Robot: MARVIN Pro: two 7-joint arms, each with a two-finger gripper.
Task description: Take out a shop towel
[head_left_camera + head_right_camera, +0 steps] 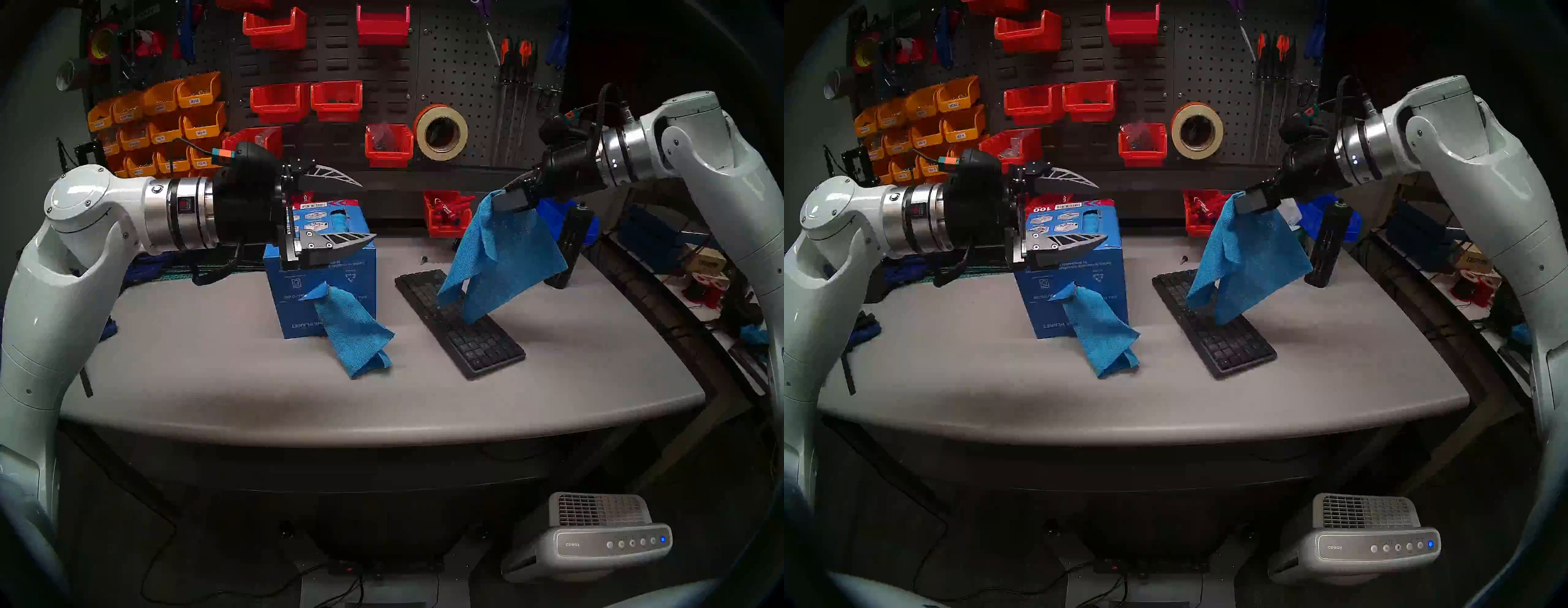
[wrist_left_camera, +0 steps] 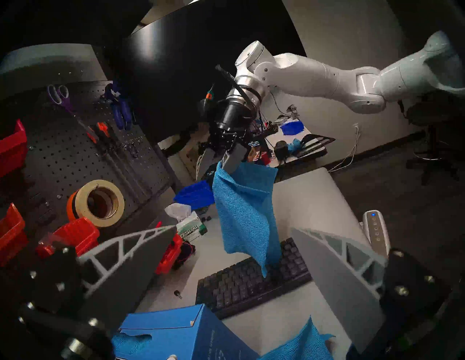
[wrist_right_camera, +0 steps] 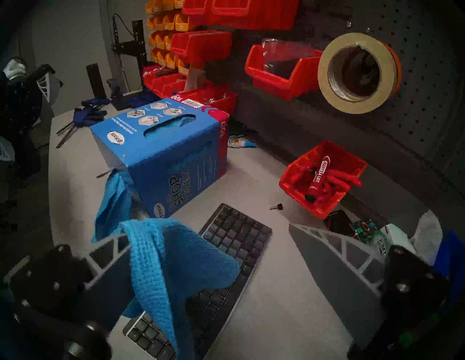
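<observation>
A bright blue shop towel (image 1: 505,259) hangs in the air over the black keyboard (image 1: 458,322), its lowest corner just above the keys. It is draped over one finger of my right gripper (image 1: 509,193). In the right wrist view the right gripper (image 3: 208,230) has its fingers wide apart, with the towel (image 3: 176,259) over the left finger. A second blue towel (image 1: 348,331) sticks out of the front of the blue cardboard box (image 1: 322,271) and droops onto the table. My left gripper (image 1: 368,210) is open and empty, in the air in front of the box.
The grey table (image 1: 212,361) ends in a curved front edge. A black cylinder (image 1: 568,246) stands behind the hanging towel. A red bin (image 1: 447,212) and a white tissue box (image 2: 191,226) sit at the back. A pegboard with bins and a tape roll (image 1: 441,131) forms the back wall.
</observation>
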